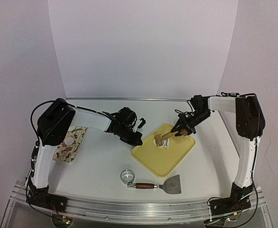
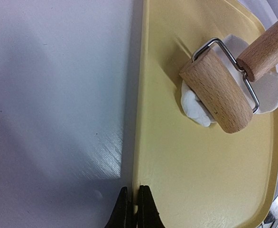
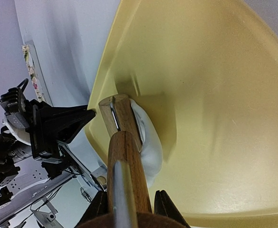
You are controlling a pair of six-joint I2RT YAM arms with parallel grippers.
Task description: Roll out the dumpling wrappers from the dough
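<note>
At the left of the desk (image 1: 106,161) lies a flowered mat (image 1: 78,148). One of the dumpling wrappers (image 1: 69,141), a small white round disc, rests on its middle. To the right of the mat the left arm reaches across the desk. The left jaws are closed, and their dark tips hold the left rim of a shallow yellow tray (image 1: 170,160). The tray lies flat and turned cornerwise to the desk edge. In its far part is a piece of white dough (image 2: 273,88). The dough is spread thin on the side toward the right arm and is still a thicker lump at its left edge. A wooden roller (image 2: 217,92) lies across it and hides the middle of the dough. The roller's drum is carried in a wire yoke that runs to a wooden handle (image 3: 125,156). The right jaws are grasping that handle, one finger on each side of it, and the right arm comes in from the far right over the tray's corner. In front of the tray, well apart from the mat, a small shiny metal ring (image 1: 127,175) sits on the bare desk. Just to its right lies a scraper (image 1: 173,184) with a brown handle. The handle end almost meets the ring, and the metal blade lies near the tray's front corner.
</note>
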